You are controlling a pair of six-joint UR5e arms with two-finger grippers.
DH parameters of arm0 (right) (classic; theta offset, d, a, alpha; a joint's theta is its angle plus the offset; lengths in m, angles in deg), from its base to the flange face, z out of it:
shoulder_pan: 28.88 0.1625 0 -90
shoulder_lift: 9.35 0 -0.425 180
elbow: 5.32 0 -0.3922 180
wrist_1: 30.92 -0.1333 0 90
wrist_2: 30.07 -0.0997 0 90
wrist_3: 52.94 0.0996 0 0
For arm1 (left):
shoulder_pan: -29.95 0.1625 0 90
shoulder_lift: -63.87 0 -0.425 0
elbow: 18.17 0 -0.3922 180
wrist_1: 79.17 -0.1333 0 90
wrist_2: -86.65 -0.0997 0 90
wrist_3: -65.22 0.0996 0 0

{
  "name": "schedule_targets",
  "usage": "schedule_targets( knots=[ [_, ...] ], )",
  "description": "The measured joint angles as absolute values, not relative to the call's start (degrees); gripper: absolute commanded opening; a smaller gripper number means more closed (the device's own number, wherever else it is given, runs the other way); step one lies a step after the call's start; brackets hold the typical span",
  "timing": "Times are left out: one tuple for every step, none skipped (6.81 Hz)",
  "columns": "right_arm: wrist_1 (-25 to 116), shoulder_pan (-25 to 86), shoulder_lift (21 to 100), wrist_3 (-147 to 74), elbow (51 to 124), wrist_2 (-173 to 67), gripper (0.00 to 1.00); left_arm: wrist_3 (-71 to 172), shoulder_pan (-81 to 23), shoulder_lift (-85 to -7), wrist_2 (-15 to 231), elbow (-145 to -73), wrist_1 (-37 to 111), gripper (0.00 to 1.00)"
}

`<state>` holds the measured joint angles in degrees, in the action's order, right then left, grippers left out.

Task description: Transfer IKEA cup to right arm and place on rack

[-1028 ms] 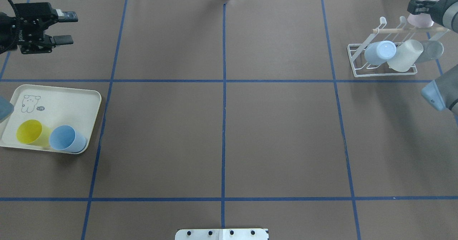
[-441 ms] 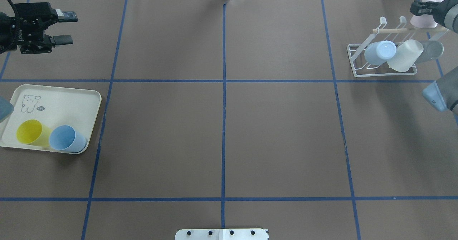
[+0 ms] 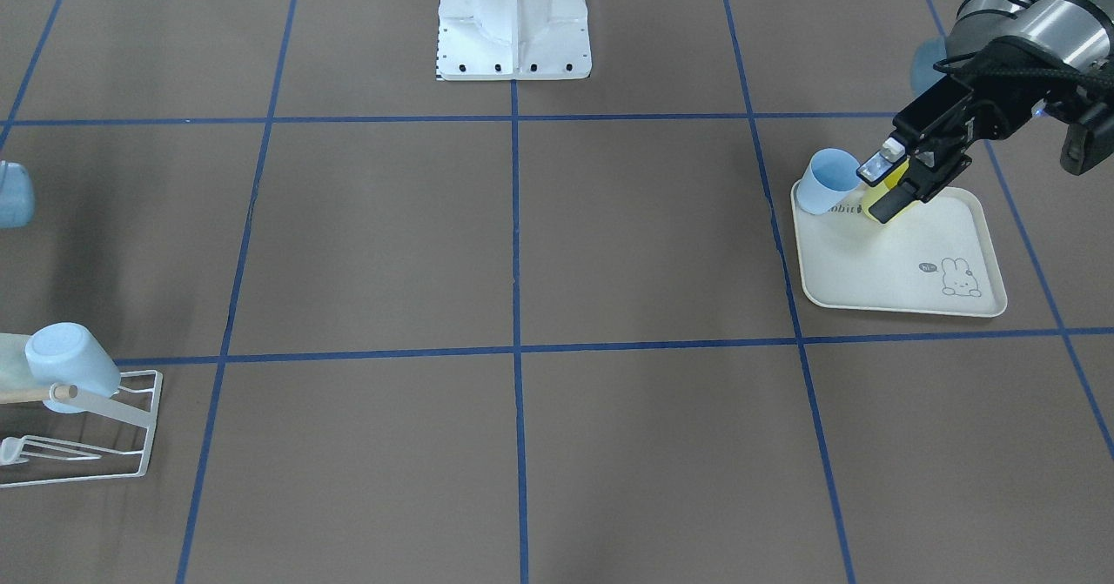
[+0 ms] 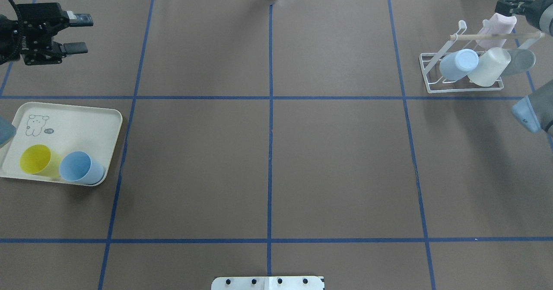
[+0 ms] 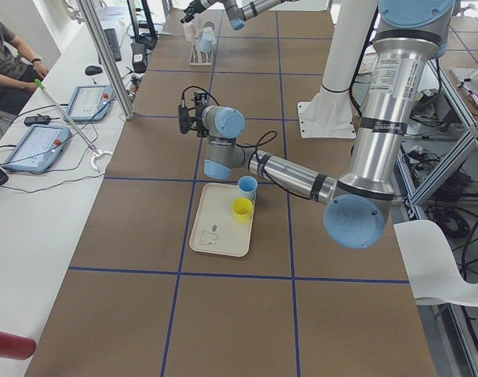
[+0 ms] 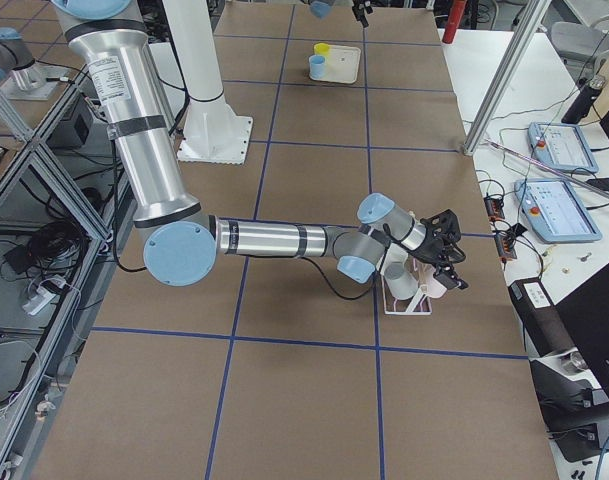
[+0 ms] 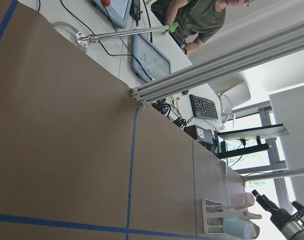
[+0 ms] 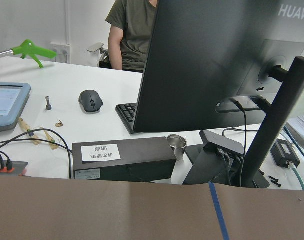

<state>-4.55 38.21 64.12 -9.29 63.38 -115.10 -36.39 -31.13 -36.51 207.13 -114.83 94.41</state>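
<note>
Cut off at the overhead frame's edge, the right gripper [image 4: 506, 7] sits at the upper end of the pink IKEA cup [image 4: 497, 30]; whether its fingers pinch the cup or stand clear of it cannot be told. The cup leans on the far side of the rack [image 4: 464, 90], behind the wooden dowel [image 4: 471, 36]. The front-facing view crops the rack and shows only a pale blue cup [image 3: 70, 368] and part of a cream cup on it, while the overhead view adds a grey cup [image 4: 519, 61] alongside. Well apart from the rack, across the table, the left gripper [image 4: 86, 33] hangs with fingers spread. Seen from the front it hides most of the yellow cup [image 4: 36, 160], which stands on the tray [image 4: 73, 125] beside a second blue cup [image 4: 81, 167].
</note>
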Motion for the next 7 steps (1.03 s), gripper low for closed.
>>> schedule_targets(
  knots=[
    [-4.4, 39.3, 63.8, -9.1, 64.4, -117.2, 1.0, -35.5, -31.5, -36.6, 207.3, -114.7, 94.3, 1.0],
    [-4.2, 40.9, 63.6, -8.8, 66.1, -121.5, 1.0, -31.8, -32.5, -36.2, 207.8, -114.6, 92.7, 1.0],
    [-4.1, 42.3, 63.5, -7.6, 67.6, -126.1, 1.0, -24.7, -33.8, -35.1, 208.3, -114.8, 89.2, 1.0],
    [-4.0, 42.9, 63.4, -4.1, 69.3, -129.9, 1.0, -15.2, -34.9, -33.4, 208.4, -114.9, 85.1, 1.0],
    [-4.0, 43.2, 63.3, 1.2, 71.3, -133.3, 1.0, -6.7, -35.7, -31.3, 208.2, -115.0, 81.7, 1.0],
    [-4.0, 43.1, 63.1, 7.5, 73.5, -136.0, 1.0, 1.3, -36.2, -28.3, 208.1, -115.0, 79.2, 1.0],
    [-4.0, 42.9, 62.8, 14.6, 75.5, -138.3, 1.0, 8.3, -36.3, -24.7, 208.2, -115.0, 78.1, 1.0]
  ],
)
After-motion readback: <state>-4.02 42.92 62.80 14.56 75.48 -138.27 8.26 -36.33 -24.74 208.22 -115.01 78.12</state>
